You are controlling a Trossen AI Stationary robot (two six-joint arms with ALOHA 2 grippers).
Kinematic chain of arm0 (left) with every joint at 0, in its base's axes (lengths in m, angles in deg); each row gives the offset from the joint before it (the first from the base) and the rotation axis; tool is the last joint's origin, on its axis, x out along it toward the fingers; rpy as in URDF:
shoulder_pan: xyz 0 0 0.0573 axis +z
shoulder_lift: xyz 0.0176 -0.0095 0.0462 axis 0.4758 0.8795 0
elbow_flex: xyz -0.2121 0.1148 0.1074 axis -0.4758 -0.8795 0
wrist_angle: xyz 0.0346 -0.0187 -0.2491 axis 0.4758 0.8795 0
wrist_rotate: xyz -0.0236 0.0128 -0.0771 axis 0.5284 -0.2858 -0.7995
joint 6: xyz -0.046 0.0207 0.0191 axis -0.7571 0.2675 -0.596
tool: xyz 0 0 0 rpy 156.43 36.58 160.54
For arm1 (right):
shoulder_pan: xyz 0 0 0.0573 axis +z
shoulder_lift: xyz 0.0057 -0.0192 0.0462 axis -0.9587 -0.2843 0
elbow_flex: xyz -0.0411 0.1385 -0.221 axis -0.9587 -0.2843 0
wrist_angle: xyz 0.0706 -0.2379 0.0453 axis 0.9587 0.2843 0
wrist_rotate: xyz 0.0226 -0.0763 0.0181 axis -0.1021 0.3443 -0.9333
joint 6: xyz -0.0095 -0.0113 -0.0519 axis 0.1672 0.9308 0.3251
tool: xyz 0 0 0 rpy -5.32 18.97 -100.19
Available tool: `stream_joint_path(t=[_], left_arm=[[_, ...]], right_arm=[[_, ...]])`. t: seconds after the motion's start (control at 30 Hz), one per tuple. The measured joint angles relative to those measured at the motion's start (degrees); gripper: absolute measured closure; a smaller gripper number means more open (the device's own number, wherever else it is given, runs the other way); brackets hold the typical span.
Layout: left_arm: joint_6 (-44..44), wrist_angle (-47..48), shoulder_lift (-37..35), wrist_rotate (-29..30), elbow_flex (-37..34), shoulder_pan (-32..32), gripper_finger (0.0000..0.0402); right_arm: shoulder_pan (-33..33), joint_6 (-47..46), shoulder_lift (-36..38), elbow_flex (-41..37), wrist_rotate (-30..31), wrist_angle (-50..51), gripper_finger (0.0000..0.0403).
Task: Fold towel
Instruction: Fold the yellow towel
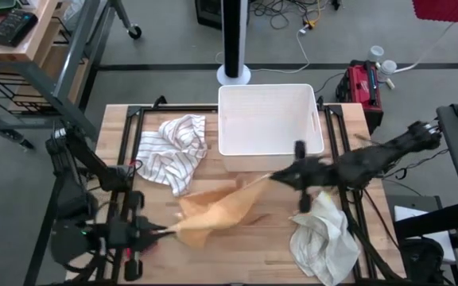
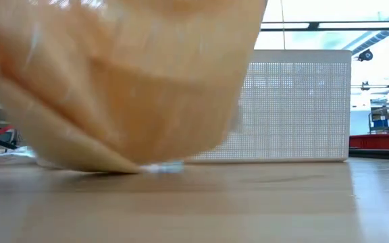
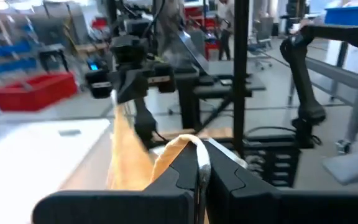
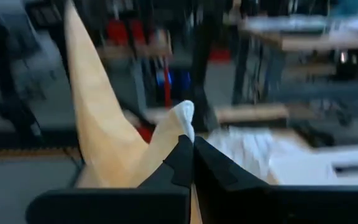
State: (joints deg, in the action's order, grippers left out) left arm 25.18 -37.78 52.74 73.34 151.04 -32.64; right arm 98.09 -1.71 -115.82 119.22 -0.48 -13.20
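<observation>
The left tool (image 1: pixel 162 231) is pinching one corner of the tan towel (image 1: pixel 217 210), which is hanging stretched above the tabletop (image 1: pixel 253 254). The right tool (image 1: pixel 275 176) is clamping the opposite corner beside the white basket (image 1: pixel 269 119).

White perforated bin (image 1: pixel 269 119) at table's (image 1: pixel 261 250) far edge, centre. Striped cloth (image 1: pixel 173 151) crumpled just left of bin, toward far-left corner. White cloth (image 1: pixel 324 234) bunched near right corner of near edge. Off table: red case (image 1: pixel 362 83) on floor beyond far-right corner; white pole base (image 1: pixel 234 74) behind bin.
</observation>
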Motion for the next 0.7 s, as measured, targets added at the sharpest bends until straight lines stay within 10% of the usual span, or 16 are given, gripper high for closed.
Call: stream_joint_path(t=[0.7], left_arm=[[14.5,17.9,-0.1,20.3,25.1,-2.3,0.0401]], right_arm=[[6.5,19.8,8.0,15.8,3.0,0.6,0.0403]])
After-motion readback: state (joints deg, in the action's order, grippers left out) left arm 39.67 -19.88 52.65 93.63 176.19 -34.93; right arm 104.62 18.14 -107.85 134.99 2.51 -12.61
